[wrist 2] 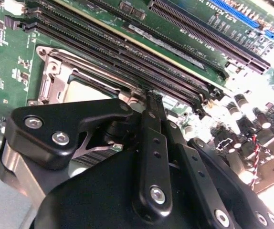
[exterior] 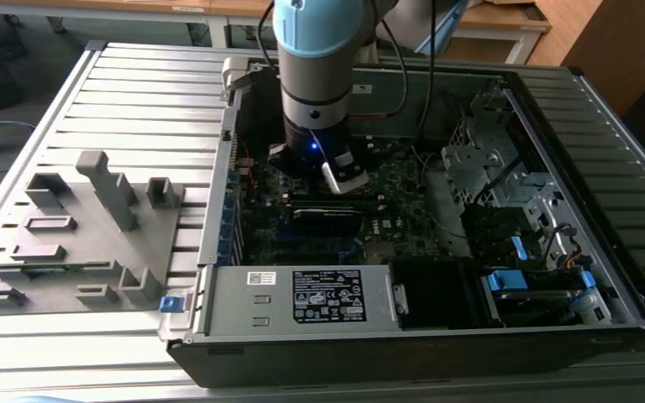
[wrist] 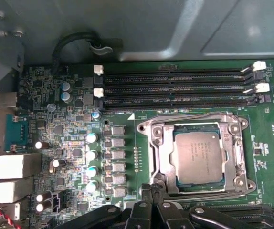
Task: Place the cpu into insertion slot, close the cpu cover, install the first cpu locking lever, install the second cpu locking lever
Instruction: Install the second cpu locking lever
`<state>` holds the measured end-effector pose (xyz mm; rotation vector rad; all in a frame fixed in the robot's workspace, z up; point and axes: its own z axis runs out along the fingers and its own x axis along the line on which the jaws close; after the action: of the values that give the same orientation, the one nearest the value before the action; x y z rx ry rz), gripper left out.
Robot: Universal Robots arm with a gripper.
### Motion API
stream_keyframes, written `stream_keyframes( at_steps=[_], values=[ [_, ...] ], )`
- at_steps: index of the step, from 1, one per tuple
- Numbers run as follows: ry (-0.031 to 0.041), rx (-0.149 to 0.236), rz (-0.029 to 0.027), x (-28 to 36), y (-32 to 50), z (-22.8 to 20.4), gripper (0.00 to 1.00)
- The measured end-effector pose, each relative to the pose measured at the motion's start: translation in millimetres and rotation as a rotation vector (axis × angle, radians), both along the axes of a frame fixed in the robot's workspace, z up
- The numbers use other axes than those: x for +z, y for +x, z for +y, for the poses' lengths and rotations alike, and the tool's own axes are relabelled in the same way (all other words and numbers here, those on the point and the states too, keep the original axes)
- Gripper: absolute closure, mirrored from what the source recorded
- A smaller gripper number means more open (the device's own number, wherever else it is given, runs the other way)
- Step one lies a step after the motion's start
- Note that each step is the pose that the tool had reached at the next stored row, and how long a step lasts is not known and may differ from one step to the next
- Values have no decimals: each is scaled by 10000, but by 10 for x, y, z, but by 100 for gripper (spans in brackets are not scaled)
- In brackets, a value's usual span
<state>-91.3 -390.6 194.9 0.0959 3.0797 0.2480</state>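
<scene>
Working with the end effector [wrist: 150, 187] clenched at the near rim of the cpu cover [wrist: 158, 157], lying just ahead over the cpu [wrist: 197, 157] seated in the insertion slot [wrist: 222, 157], calling for slow, level pressing without side-slip.

Motherboard [wrist: 127, 143]: green, speckled with silver-capped components. Memory slots [wrist: 175, 88]: long black bars, white clips at both ends. Cpu [wrist: 197, 157]: dull silver-grey top with faint dark print. Cpu cover [wrist: 157, 157]: bright silvery metal frame. Gripper [wrist 2: 149, 102]: matt black linkage, silver screw heads. Arm [exterior: 313, 50]: pale blue shell over grey segment, small blue light. Computer case [exterior: 591, 101]: grey metal; blue tabs inside. Fixture block [exterior: 87, 227]: plain grey. Table [exterior: 144, 92]: pale grey, ribbed stripes.
</scene>
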Motion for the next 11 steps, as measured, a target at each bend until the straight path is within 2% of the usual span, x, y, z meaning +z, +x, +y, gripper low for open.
stream_keyframes(
  at_steps=[11],
  values=[
    [-3,1,-1,7,-13,-7,89]
  ],
)
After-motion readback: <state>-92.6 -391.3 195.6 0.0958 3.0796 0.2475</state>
